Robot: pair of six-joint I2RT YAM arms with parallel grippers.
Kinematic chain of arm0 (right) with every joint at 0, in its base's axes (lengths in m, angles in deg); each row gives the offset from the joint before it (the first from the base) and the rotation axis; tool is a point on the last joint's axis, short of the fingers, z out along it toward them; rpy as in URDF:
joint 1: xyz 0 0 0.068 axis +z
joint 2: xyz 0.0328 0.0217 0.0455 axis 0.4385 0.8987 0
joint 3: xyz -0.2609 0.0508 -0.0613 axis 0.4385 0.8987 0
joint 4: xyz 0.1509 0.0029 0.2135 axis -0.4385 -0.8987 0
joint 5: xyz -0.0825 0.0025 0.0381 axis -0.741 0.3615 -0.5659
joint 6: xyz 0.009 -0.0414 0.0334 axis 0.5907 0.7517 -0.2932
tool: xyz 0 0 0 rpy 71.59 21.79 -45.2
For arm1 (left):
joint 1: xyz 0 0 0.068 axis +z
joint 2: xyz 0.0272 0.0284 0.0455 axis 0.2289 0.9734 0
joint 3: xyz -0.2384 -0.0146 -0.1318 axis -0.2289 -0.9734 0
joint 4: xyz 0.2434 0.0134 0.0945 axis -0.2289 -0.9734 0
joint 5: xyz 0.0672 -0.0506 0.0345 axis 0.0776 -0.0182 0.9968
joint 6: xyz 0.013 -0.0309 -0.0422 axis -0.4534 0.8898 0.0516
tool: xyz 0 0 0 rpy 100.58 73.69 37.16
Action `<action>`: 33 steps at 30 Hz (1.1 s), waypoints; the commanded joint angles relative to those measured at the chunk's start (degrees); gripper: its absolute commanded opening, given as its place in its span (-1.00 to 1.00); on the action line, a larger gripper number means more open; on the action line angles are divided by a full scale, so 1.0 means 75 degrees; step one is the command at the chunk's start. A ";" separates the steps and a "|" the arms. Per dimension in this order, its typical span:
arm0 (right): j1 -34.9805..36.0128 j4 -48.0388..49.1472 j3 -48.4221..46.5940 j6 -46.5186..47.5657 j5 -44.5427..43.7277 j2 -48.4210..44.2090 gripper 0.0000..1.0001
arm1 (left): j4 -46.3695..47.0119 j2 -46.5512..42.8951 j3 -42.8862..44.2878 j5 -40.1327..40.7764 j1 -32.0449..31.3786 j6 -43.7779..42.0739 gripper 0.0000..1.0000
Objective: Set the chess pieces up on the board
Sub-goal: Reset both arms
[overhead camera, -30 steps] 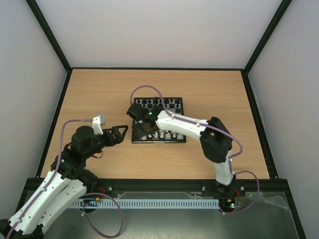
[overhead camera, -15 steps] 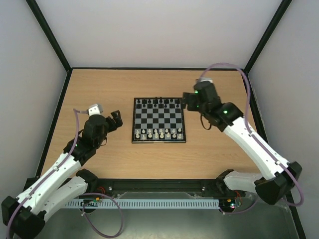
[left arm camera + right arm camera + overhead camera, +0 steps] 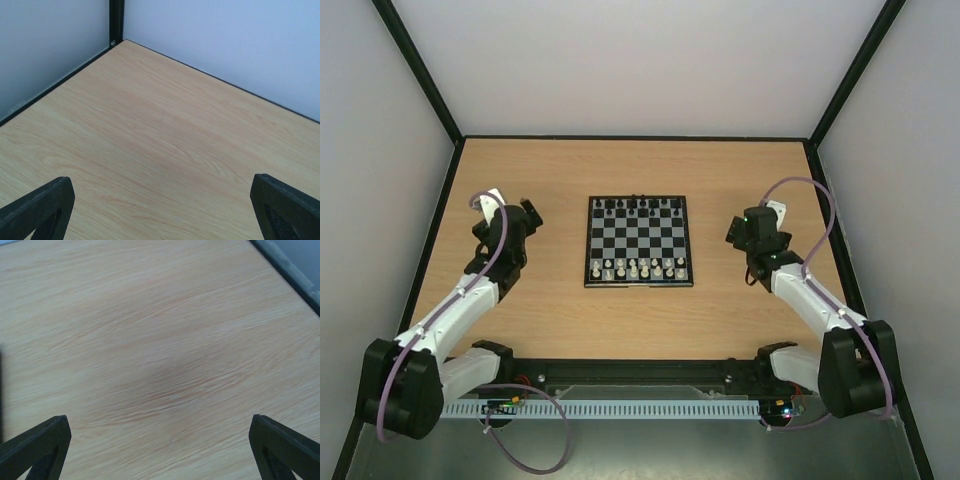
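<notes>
My left gripper (image 3: 527, 214) hangs over the table (image 3: 560, 170) well to the left of the board (image 3: 639, 284), jaws spread wide with nothing between them. My right gripper (image 3: 737, 228) is just as wide and empty, off the board's right side. The board lies mid-table between both arms. The chess pieces (image 3: 640, 268) stand along its near edge, and black figures (image 3: 638, 207) line the far edge. Both wrist views show only bare wood between the fingers (image 3: 37, 207).

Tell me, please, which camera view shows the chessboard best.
The top external view: the board appears whole, cream pieces along its near edge, black ones along the far. The left wrist view shows only tabletop; the right adds an unidentifiable dark sliver at its left edge.
</notes>
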 commanded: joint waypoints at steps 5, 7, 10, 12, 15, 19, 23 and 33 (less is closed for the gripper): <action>-0.0378 0.3338 0.1171 0.0175 -0.1826 0.0298 0.97 | 0.2895 0.0979 -0.1084 -0.0316 0.0946 -0.1527 0.99; -0.0396 0.3888 0.1417 0.0204 -0.1972 0.0527 0.97 | 0.3277 0.1226 -0.1180 -0.0737 0.1100 -0.1751 0.99; -0.0403 0.4842 0.1680 0.0362 -0.2288 0.1035 0.97 | 0.3710 0.1508 -0.1115 -0.0839 0.1187 -0.1944 0.99; -0.0448 0.5415 0.1809 0.0548 -0.2321 0.1308 0.97 | 0.4385 0.1718 -0.1246 -0.0924 0.1197 -0.2310 0.99; -0.0571 0.6000 0.1876 0.0705 -0.2176 0.1722 0.97 | 0.5523 0.2230 -0.1637 -0.0931 0.1208 -0.2697 0.99; -0.0696 0.6763 0.2165 0.0769 -0.2077 0.1979 0.97 | 0.5657 0.3026 -0.1418 -0.1056 0.1359 -0.2756 0.99; -0.0824 0.7665 0.2598 0.0868 -0.1822 0.1963 0.97 | 0.5991 0.3061 -0.1486 -0.0836 0.1558 -0.2774 0.99; -0.0902 0.7789 0.2412 0.1264 -0.1111 0.2368 0.97 | 0.7008 0.3277 -0.1851 -0.0951 0.1826 -0.2682 0.99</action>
